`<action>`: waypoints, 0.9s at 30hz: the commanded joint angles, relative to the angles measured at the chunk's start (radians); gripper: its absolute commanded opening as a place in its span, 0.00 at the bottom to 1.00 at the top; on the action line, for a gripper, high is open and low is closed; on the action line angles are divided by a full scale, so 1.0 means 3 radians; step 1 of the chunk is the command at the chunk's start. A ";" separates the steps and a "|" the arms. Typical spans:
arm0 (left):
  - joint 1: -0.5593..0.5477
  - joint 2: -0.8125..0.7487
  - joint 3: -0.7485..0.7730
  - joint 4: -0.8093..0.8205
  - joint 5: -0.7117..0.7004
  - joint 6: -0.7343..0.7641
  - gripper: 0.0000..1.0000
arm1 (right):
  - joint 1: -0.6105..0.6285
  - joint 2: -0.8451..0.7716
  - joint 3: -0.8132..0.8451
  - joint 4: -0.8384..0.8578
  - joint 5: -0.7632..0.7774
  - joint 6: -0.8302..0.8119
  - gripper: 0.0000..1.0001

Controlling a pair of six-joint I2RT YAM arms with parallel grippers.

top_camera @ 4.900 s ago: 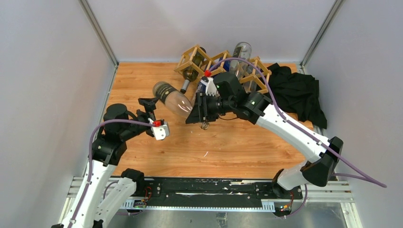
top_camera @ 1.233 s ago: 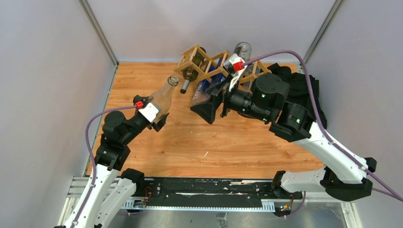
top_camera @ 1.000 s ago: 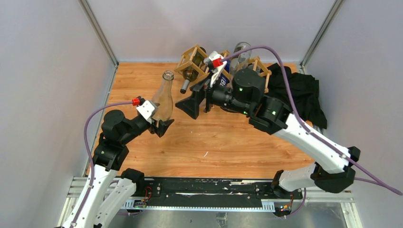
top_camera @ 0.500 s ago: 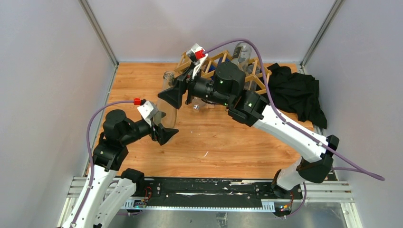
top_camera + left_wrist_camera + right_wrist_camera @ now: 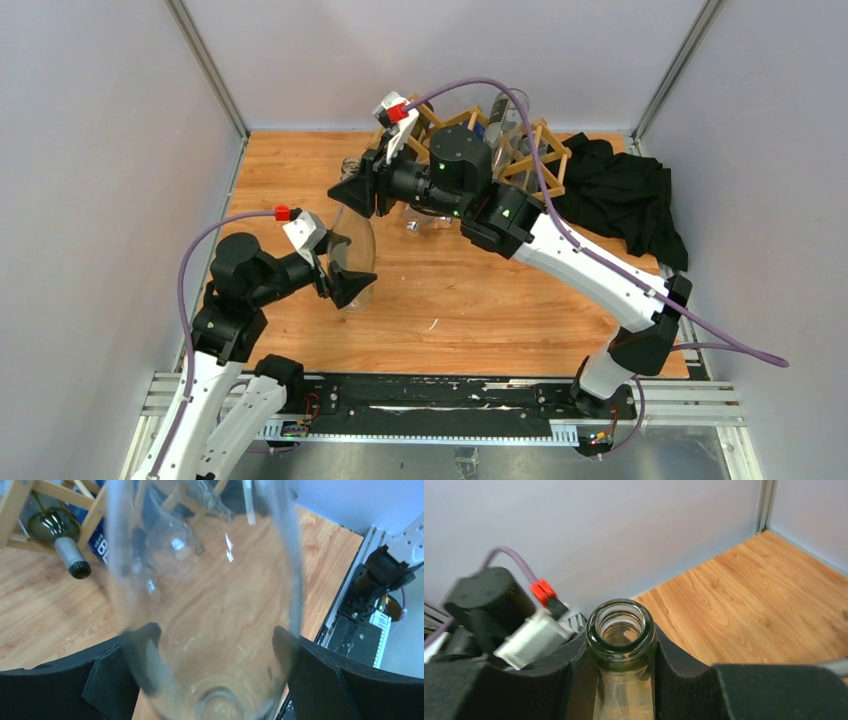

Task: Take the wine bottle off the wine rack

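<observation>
The clear wine bottle (image 5: 356, 248) is upright near the left of the table, away from the wine rack (image 5: 528, 142). My right gripper (image 5: 352, 190) reaches in level from the right and is shut on its neck. In the right wrist view the fingers (image 5: 676, 662) press just under the green-tinted lip (image 5: 621, 635). My left gripper (image 5: 350, 268) is open, low down, with the bottle's wide lower body (image 5: 210, 630) between its spread fingers (image 5: 125, 652). I cannot tell whether those fingers touch the glass.
The light-wood rack at the back holds a dark green bottle (image 5: 55, 526), a blue-labelled bottle (image 5: 102, 550) and a clear bottle (image 5: 507, 105). A black cloth (image 5: 625, 195) lies at the right, and grey walls close in on three sides.
My right gripper swung left from the rack to the bottle's mouth and shut on the neck. The left arm stood the bottle upright, drew it nearer, and its jaws widened.
</observation>
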 commanded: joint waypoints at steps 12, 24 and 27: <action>-0.0001 0.0152 0.0249 0.0712 -0.0060 -0.0668 0.95 | 0.0029 -0.0066 -0.0087 0.0113 -0.0069 -0.0006 0.00; -0.0001 0.0372 0.0234 0.0913 0.0007 -0.0924 0.59 | 0.0215 -0.0186 -0.0285 0.0410 -0.0262 0.0209 0.00; -0.0001 0.0385 0.0215 0.0961 0.0022 -0.1006 0.35 | 0.0218 -0.0262 -0.0372 0.0457 -0.0236 0.0226 0.00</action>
